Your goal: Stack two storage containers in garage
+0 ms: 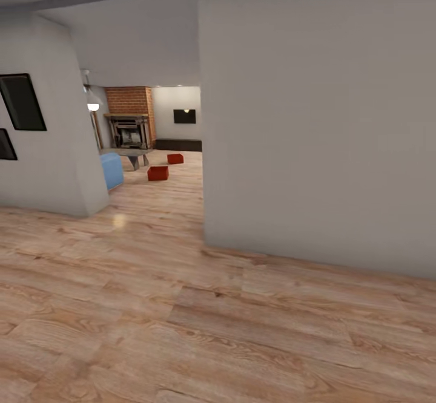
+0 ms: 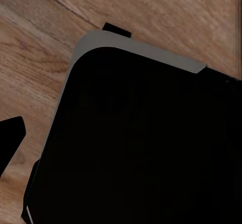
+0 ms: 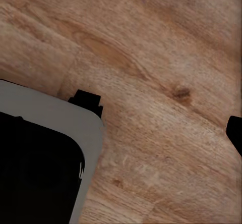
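Observation:
Two red-orange storage containers sit on the wood floor of the living room (image 1: 158, 126), far ahead through the doorway: the nearer container (image 1: 158, 173) and the farther container (image 1: 175, 158). Both are well beyond my arms' reach. In the left wrist view my left gripper (image 2: 121, 138) hangs over my dark base, with one dark fingertip (image 2: 11, 135) at the picture's edge. My right gripper (image 3: 121, 133) likewise shows one fingertip (image 3: 235, 133) at the edge, above the planks. Both grippers are open and hold nothing. The garage and its concrete floor are out of view.
A broad white wall (image 1: 315, 118) stands close on the right, and another wall (image 1: 51, 137) with dark frames on the left; the passage runs between them. Beyond are a brick fireplace (image 1: 129, 115), a blue sofa (image 1: 111, 170) and a low grey table (image 1: 134, 157). Wood planks (image 1: 181, 318) stretch ahead.

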Robot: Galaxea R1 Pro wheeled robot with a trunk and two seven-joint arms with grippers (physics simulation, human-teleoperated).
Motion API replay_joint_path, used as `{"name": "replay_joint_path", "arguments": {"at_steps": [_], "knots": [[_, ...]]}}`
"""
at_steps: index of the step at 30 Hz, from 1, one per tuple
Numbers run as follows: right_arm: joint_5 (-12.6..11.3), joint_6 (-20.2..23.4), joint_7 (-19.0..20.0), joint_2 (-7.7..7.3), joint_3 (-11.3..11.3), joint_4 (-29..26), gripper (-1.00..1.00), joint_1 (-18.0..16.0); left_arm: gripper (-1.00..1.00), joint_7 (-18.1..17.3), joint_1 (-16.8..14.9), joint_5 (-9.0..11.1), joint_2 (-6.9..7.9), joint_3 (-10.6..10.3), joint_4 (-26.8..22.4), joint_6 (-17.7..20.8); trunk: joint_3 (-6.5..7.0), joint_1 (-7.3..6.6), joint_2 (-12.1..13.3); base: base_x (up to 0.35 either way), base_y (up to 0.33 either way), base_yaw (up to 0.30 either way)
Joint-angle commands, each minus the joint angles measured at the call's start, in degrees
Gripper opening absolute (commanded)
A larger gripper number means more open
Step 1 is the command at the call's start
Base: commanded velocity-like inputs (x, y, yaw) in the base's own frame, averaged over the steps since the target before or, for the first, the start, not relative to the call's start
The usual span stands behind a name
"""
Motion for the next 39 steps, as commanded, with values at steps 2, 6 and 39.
{"name": "replay_joint_path", "arguments": {"at_steps": [2, 6, 39], "knots": [[0.1, -0.4, 0.2, -0.05, 0.1, 0.2, 1.0, -0.1, 1.0, 0.0, 0.0, 0.1, 0.0, 0.1, 0.0, -0.1, -0.05, 0.03, 0.0, 0.322, 0.0, 0.003], [0.2, -0.4, 0.2, 0.02, 0.2, 0.2, 1.0, -0.1, 1.0, 0.1, 0.0, 0.1, 0.02, 0.1, 0.0, -0.1, -0.05, 0.03, 0.0, 0.322, 0.0, 0.001], [-0.2, -0.4, 0.2, 0.15, 0.2, 0.2, 1.0, -0.1, 1.0, 0.1, 0.0, 0.1, 0.02, 0.1, 0.0, -0.1, -0.05, 0.03, 0.0, 0.322, 0.0, 0.013]]}}
